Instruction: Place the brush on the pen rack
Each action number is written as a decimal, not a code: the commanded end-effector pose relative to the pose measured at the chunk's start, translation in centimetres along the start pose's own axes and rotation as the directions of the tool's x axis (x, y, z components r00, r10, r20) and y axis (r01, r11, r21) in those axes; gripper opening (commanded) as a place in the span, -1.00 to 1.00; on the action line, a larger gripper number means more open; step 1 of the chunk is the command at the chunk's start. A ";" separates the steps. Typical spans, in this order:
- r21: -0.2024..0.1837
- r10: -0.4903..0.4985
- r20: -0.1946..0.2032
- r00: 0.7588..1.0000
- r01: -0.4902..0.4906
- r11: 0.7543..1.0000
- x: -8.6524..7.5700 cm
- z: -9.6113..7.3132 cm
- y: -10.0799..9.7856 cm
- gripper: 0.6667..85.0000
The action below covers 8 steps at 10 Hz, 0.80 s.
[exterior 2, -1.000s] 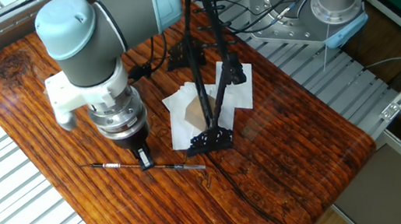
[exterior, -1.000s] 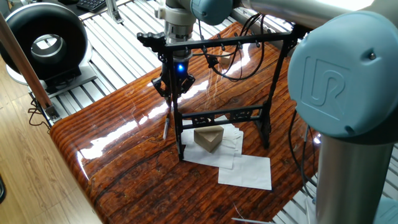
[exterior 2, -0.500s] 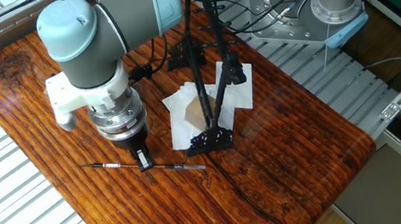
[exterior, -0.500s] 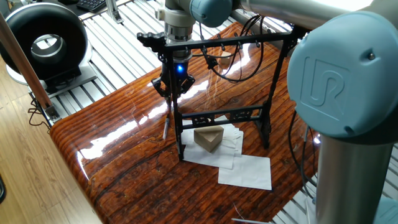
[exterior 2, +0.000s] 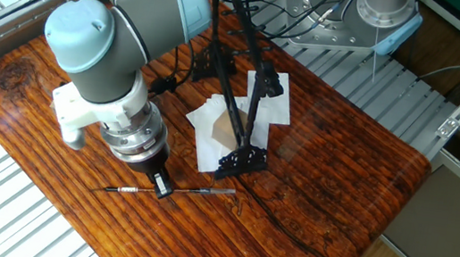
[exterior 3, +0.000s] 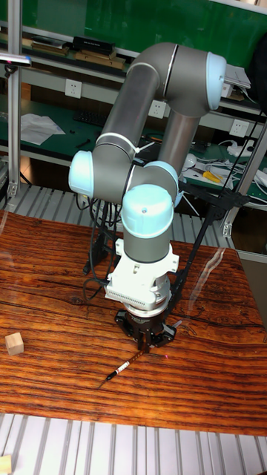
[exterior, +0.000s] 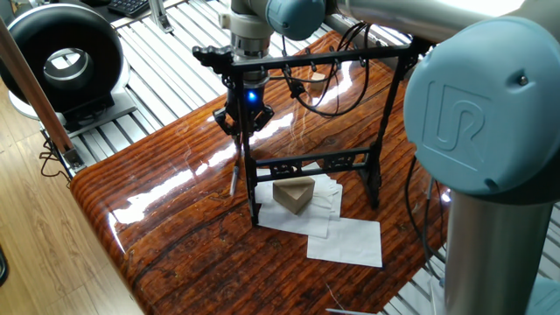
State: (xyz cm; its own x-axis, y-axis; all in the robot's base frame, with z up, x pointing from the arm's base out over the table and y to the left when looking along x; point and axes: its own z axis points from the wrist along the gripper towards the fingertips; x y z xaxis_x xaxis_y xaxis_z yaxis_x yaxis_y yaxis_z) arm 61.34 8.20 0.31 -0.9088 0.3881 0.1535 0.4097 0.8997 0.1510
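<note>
Near the desk's (exterior 2: 311,194) front edge, as the tall fixed view has it, the brush (exterior 2: 169,190) lies flat on the glossy wood with the gripper (exterior 2: 162,184) set straight down over its middle, a stance that looks meant for pinching the thin shaft crosswise; whether the jaws are clenched on it or merely straddling it I cannot tell. Just beside it the pen rack (exterior: 311,131) stands upright on its feet, partly on white paper sheets (exterior: 346,238), its pegged crossbar bare. Only writing legible is the raised "UR" logo on the arm's pale blue joint cap (exterior: 461,124).
</note>
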 end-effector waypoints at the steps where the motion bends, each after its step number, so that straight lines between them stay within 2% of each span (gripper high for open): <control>1: 0.014 0.038 -0.002 0.999 -0.038 0.999 -0.1 -0.3 0.0 -0.64; 3: 0.030 0.042 0.007 0.999 -0.042 0.999 -0.3 -0.3 -0.4 -0.68; 5: 0.027 0.039 0.019 0.999 -0.039 0.999 -0.6 -0.3 -0.3 -0.68; 8: -0.022 0.036 0.029 0.999 -0.036 0.999 -0.8 -0.2 1.1 -0.47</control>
State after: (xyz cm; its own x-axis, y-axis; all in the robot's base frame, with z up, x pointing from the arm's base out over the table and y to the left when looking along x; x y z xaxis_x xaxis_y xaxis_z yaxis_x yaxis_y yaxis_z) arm 61.93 8.06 0.32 -0.8983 0.4182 0.1351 0.4346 0.8909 0.1320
